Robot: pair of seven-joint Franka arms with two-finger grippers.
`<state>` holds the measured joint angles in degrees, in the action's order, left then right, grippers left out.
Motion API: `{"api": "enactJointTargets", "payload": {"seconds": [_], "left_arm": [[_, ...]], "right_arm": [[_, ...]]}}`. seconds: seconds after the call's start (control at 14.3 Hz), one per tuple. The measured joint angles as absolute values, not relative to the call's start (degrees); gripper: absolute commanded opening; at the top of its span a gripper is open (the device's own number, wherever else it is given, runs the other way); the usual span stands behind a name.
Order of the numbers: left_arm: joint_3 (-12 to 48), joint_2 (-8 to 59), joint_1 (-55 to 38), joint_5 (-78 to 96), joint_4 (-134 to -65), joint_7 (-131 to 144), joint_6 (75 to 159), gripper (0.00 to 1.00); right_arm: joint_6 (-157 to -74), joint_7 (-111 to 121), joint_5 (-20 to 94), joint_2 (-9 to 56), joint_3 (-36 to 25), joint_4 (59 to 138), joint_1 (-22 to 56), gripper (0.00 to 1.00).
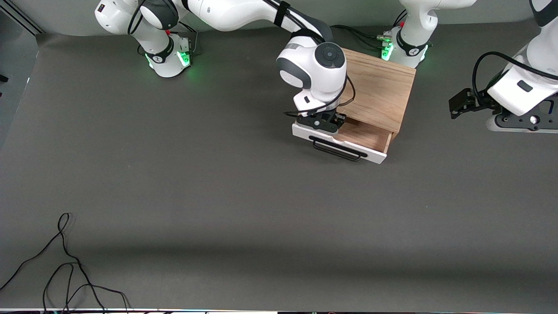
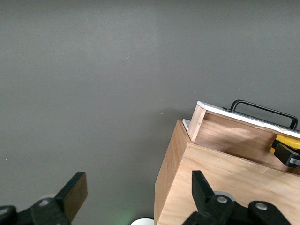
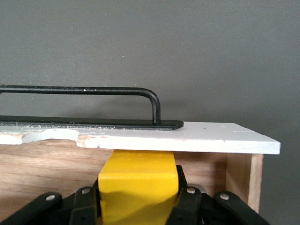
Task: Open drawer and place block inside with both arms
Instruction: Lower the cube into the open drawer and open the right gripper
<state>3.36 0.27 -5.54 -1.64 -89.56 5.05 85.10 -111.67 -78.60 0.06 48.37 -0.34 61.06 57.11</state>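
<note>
The light-wood cabinet (image 1: 379, 87) stands near the left arm's base. Its white-fronted drawer (image 1: 344, 146) is pulled open toward the front camera, black bar handle (image 1: 338, 149) outward. My right gripper (image 1: 321, 123) is down in the open drawer, shut on the yellow block (image 3: 138, 183), just inside the white front (image 3: 197, 140) and handle (image 3: 79, 90). The front view hides the block under the gripper. The left wrist view shows the block (image 2: 282, 142) in the drawer (image 2: 234, 133). My left gripper (image 2: 138, 187) is open and empty, held up beside the cabinet at the left arm's end (image 1: 518, 117).
Loose black cables (image 1: 65, 261) lie on the dark table near the front camera at the right arm's end. The arm bases (image 1: 168, 54) (image 1: 405, 46) stand along the table edge farthest from the front camera. The white front has a chipped edge (image 3: 51, 137).
</note>
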Motion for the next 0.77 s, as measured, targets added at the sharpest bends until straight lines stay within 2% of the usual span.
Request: {"api": "enactJointTargets", "payload": {"seconds": [0.77], "left_arm": [[3.36, 0.62, -5.55, -1.64, -89.56, 5.05, 85.11, 0.99]], "right_arm": [[-110.92, -79.07, -0.03, 48.73, -0.49, 58.90, 57.35, 1.00]]}}
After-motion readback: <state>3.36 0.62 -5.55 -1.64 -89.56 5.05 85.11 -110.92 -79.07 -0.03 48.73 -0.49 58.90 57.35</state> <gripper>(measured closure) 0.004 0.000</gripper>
